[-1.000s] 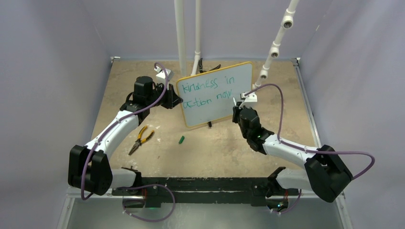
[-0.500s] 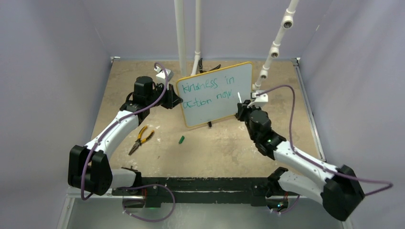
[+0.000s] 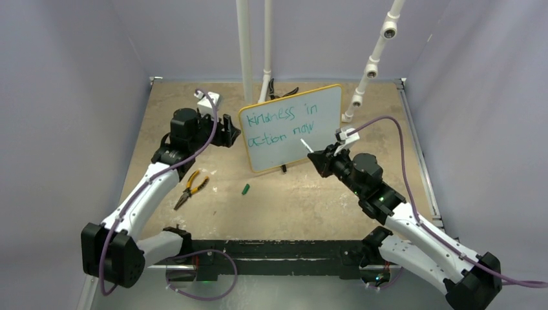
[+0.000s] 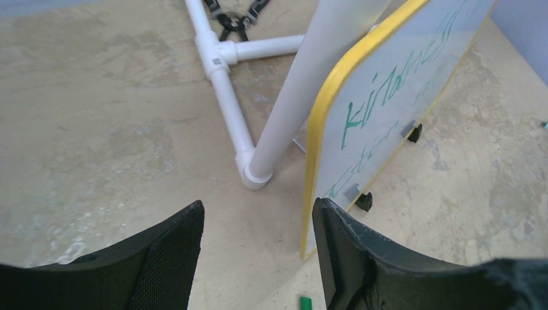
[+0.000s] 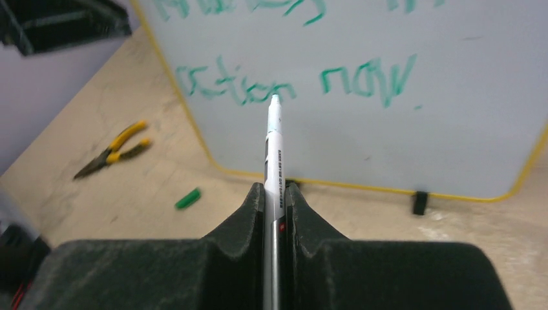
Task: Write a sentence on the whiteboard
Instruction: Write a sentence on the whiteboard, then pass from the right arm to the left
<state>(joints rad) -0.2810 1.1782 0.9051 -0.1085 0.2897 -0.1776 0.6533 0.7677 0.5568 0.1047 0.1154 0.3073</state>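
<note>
The whiteboard [image 3: 288,152] stands upright at mid-table on black feet, yellow frame [image 4: 319,142] all round. On it the sentence [image 3: 282,116] reads "kindness in action now" in teal. My left gripper [image 3: 227,132] is open just left of the board's left edge, nothing between its fingers [image 4: 258,208]. The right gripper [image 3: 322,159] is shut on a white marker [image 5: 274,142]. It sits in front of the board's lower right, and the marker's tip points at the board [image 5: 413,142] near "action". Whether the tip touches the surface I cannot tell.
Yellow-handled pliers [image 3: 190,186] and a green marker cap [image 3: 245,189] lie on the table in front of the board, left of centre. White pipe posts [image 3: 244,51] rise behind the board, with a floor joint [image 4: 227,97] beside its left edge. Another jointed pipe [image 3: 371,64] slants at back right.
The left gripper has opened, come off the board's left edge and drawn back to the left. The right arm has risen and turned, with the marker now slanting up-left at the board.
</note>
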